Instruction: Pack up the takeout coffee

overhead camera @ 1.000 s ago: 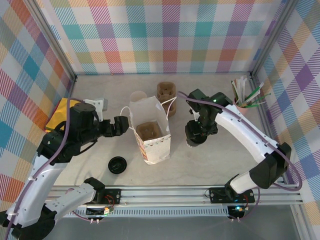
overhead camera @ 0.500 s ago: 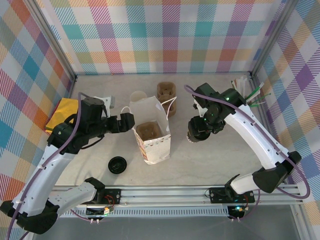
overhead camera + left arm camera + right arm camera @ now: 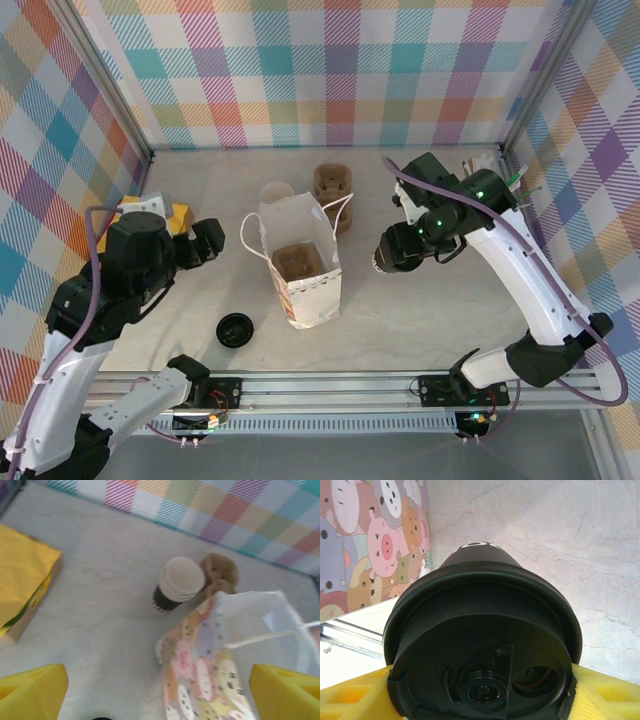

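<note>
The right hand [image 3: 393,256] is clenched on the takeout coffee [image 3: 481,630]. The cup is gripped between the two yellow fingers [image 3: 352,700] just under its black lid, with the lid turned toward the wrist camera and the body pointing away over the desk [image 3: 420,320]. Whether the cup's base touches the desk cannot be told. The coffee is held to the right of the paper bag [image 3: 312,300], near it but apart from it, with a strip of bare desk between the two. The bag is stood upright with its mouth open upward, and a brown pulp carrier [image 3: 297,263] is seen inside it.

The left hand [image 3: 208,240] is spread wide, and nothing is held or touched by it. Its yellow fingers [image 3: 32,692] are seen far apart, to the left of the bag and clear of it.

Behind the bag an open white cup [image 3: 179,580] and a second brown carrier [image 3: 333,183] are set just beside each other. A yellow packet [image 3: 22,580] is laid well to the left of the bag, and a loose black lid [image 3: 235,329] lies in front of the bag, toward its left. Open desk is left to the right of the bag and in front of it, as far as the metal rail [image 3: 330,385] at the near edge. Behind the bag the room is bounded by the checked wall [image 3: 330,70].
</note>
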`<action>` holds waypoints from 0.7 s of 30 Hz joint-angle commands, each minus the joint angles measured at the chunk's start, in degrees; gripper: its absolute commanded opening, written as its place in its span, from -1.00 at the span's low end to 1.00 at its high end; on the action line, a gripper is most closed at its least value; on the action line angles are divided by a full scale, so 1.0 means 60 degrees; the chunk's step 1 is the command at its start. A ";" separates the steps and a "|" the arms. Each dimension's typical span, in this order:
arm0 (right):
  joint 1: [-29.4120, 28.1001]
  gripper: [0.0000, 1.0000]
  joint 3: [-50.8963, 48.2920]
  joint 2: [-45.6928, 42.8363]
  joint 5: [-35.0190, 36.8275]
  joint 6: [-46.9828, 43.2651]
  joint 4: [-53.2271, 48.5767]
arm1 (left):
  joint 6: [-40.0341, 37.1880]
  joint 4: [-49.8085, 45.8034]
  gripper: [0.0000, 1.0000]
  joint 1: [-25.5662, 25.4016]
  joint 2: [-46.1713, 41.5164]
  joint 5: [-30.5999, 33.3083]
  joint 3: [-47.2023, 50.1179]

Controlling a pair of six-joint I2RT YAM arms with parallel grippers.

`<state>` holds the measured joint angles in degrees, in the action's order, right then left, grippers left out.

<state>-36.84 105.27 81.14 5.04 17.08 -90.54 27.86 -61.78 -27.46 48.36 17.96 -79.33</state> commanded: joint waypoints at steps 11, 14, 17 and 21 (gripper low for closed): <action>-0.0042 0.40 0.1511 0.0069 -0.0585 -0.0054 -0.0803 | 0.1674 0.1398 0.79 0.1003 -0.0151 -0.2032 0.4583; -0.0042 0.40 0.1820 0.0095 -0.0931 0.0064 -0.0744 | 0.2028 0.2827 0.70 0.0988 0.0015 -0.3283 0.5747; -0.0045 0.40 0.1974 0.0117 -0.1159 0.0134 -0.0680 | 0.2322 0.4079 0.70 0.0622 0.0300 -0.3914 0.6450; -0.0053 0.40 0.2185 0.0187 -0.1337 0.0200 -0.0715 | 0.2587 0.4997 0.68 -0.0299 0.0993 -0.3804 0.6732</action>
<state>-36.84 116.40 81.82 -0.80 17.45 -92.18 40.91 -40.05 -26.55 52.80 -2.13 -39.53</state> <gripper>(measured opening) 0.703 0.844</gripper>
